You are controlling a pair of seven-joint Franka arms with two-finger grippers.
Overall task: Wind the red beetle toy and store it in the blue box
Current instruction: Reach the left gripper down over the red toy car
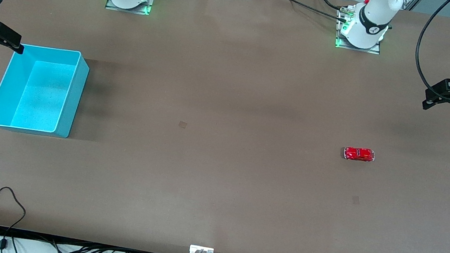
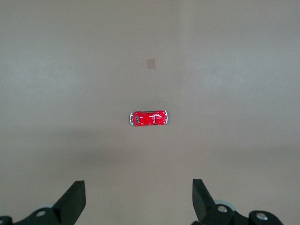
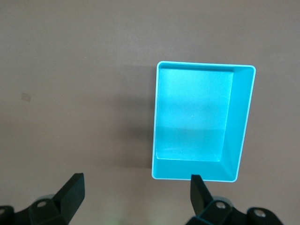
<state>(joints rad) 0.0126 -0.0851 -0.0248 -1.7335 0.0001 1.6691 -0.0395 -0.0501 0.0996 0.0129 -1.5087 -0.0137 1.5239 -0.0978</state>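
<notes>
Left pincer [image 1: 429, 100] hangs wide apart over the table [image 1: 216, 187] at its own end. Right pincer [image 1: 18, 46], also apart, hangs by the blue box [image 1: 8, 85]. Little red car [image 1: 359, 154] sits alone on the table, well apart from the box.

I see the red beetle toy [image 1: 359, 154] as glossy, with small silvery trim at its ends. The blue box [image 1: 72, 94] looks like smooth plastic, its inside floor a little shiny. The tabletop [image 1: 217, 179] under both is matt brown, like paper or board, with faint patches near the toy.
</notes>
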